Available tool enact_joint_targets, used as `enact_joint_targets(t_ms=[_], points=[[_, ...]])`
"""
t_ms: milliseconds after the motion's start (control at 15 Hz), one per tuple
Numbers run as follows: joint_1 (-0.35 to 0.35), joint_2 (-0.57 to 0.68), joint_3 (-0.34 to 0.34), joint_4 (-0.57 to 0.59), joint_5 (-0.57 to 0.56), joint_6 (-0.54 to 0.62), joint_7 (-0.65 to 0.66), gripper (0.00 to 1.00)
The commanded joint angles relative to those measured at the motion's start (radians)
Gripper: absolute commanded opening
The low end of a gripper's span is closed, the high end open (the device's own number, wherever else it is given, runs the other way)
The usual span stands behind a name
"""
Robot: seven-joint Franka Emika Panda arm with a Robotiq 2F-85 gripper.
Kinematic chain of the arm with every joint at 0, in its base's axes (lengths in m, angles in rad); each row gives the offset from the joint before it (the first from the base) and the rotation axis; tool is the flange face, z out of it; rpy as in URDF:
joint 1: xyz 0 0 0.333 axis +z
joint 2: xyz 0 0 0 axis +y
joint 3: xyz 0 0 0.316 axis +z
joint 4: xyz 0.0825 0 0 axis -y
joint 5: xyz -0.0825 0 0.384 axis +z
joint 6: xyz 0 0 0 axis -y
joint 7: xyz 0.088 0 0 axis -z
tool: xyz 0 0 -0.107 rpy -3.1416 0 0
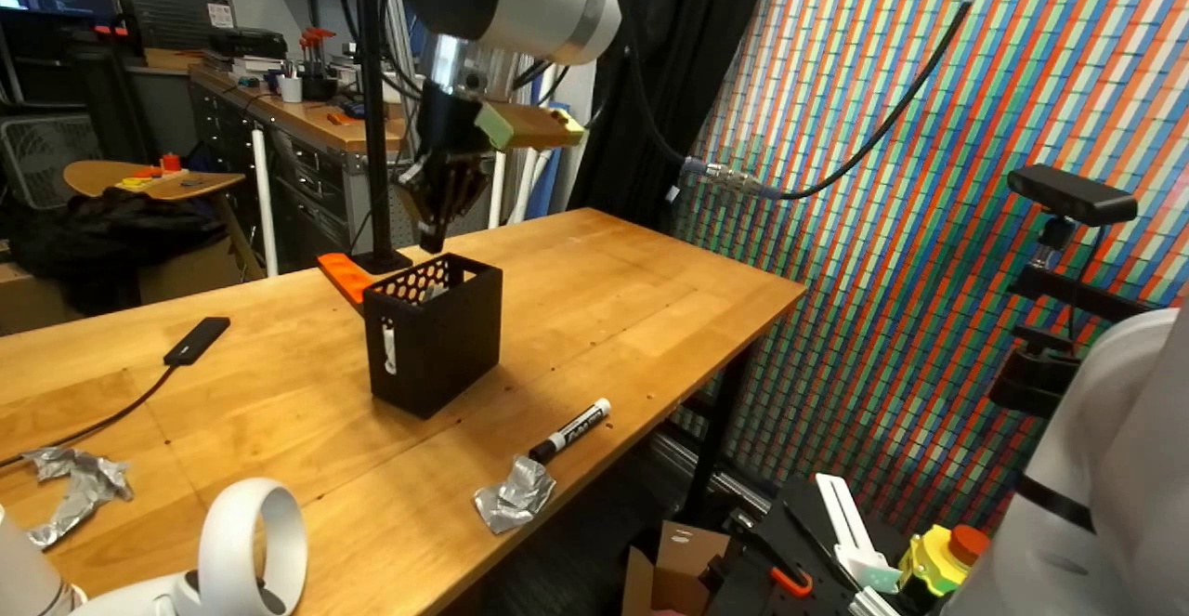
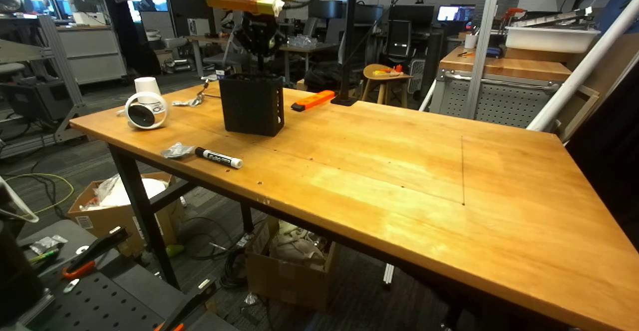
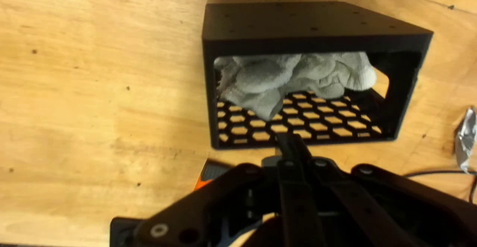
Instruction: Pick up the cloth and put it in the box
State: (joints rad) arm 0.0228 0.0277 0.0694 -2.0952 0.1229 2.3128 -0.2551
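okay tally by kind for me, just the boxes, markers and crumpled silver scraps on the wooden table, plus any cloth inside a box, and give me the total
Black box: 1
Grey cloth, bunched inside it: 1
Marker: 1
Crumpled silver scraps: 2
Total: 5

Box (image 1: 444,348) stands on the table (image 1: 641,281). Cloth (image 3: 264,76) lies in the box (wrist view shows it best). Gripper (image 1: 432,237) hangs above the box, near its rim. In an exterior view: marker (image 1: 572,430) lies before the box, to the right; foil scrap (image 1: 516,497) also before it, just beside the marker. Hub (image 1: 197,341) sits left of the box; second foil scrap (image 1: 89,483) and controller (image 1: 224,530) lie left of the box, farther forward. Post (image 1: 374,133) stands behind the box, to its left; tool (image 1: 344,277) likewise.
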Motion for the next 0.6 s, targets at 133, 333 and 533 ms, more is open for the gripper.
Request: enact_joint_targets(t_ms=[133, 333, 533], points=[[0.009, -0.143, -0.024, 0.011, 0.024, -0.026, 0.02, 0.0], [0.013, -0.138, -0.027, 0.01, 0.019, -0.017, 0.022, 0.04], [0.014, -0.165, -0.029, 0.008, 0.032, -0.026, 0.034, 0.21]])
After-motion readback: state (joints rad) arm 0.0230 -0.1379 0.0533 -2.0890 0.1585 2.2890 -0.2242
